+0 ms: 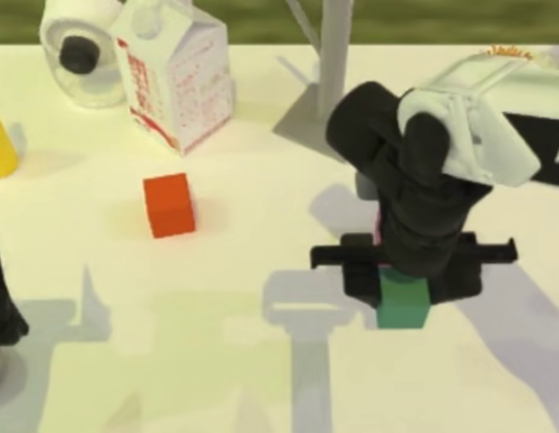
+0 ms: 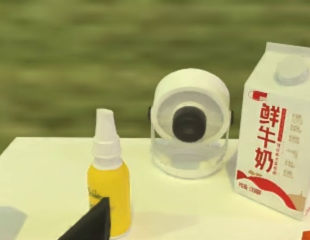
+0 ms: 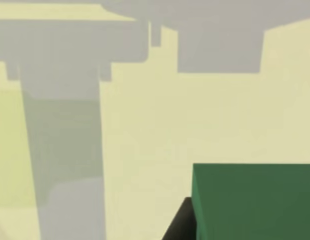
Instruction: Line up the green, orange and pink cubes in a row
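The green cube (image 1: 404, 305) is at the table's middle right, held in my right gripper (image 1: 407, 285). In the right wrist view one black finger (image 3: 179, 222) lies flush against the side of the green cube (image 3: 255, 202), so the gripper is shut on it. Just behind the arm a thin sliver of the pink cube (image 1: 377, 230) shows; the rest is hidden. The orange cube (image 1: 169, 205) stands alone at the middle left. My left arm (image 1: 2, 311) is parked at the left edge, its gripper (image 2: 195, 237) open with only one finger (image 2: 92, 222) showing.
A white-and-red milk carton (image 1: 176, 72) and a white round fan-like object (image 1: 79, 50) stand at the back left. A yellow spray bottle (image 1: 0, 144) is at the far left. A grey stand (image 1: 329, 68) rises at the back centre.
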`<state>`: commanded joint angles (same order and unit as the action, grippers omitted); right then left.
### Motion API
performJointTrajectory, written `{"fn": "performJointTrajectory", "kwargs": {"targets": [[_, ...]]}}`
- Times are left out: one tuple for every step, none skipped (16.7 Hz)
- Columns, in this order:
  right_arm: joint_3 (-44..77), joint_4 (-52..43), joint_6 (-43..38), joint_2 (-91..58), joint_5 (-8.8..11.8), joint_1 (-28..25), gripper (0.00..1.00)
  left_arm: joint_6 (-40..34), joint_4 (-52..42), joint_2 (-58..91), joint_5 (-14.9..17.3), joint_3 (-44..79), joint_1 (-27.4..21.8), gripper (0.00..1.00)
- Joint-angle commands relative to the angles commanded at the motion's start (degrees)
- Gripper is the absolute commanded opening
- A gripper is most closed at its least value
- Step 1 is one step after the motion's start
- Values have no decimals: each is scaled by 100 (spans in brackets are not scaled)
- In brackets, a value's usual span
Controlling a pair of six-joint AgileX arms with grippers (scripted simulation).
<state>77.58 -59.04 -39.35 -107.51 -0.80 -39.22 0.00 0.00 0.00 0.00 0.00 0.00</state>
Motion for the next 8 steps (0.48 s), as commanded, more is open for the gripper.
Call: {"fn": "performJointTrajectory", "kwargs": {"targets": [[-54, 79, 6, -28, 1, -9, 0, 0, 0, 0, 0, 0, 0, 100], [-141, 219, 3, -78, 3, -13, 0, 0, 0, 0, 0, 0, 0, 100], [-256, 420, -5, -147, 3, -14, 0, 0, 0, 0, 0, 0, 0, 100], [-391, 675, -15, -232, 3, -15, 0, 0, 0, 0, 0, 0, 0, 100], [-534, 942, -22, -325, 1, -20, 0, 0, 0, 0, 0, 0, 0, 100], [-670, 1167, -27, -415, -3, -28, 0, 0, 0, 0, 0, 0, 0, 100], [-784, 1332, -31, -492, -8, -36, 0, 0, 0, 0, 0, 0, 0, 100], [-863, 1436, -33, -547, -12, -43, 0, 0, 0, 0, 0, 0, 0, 100]]}}
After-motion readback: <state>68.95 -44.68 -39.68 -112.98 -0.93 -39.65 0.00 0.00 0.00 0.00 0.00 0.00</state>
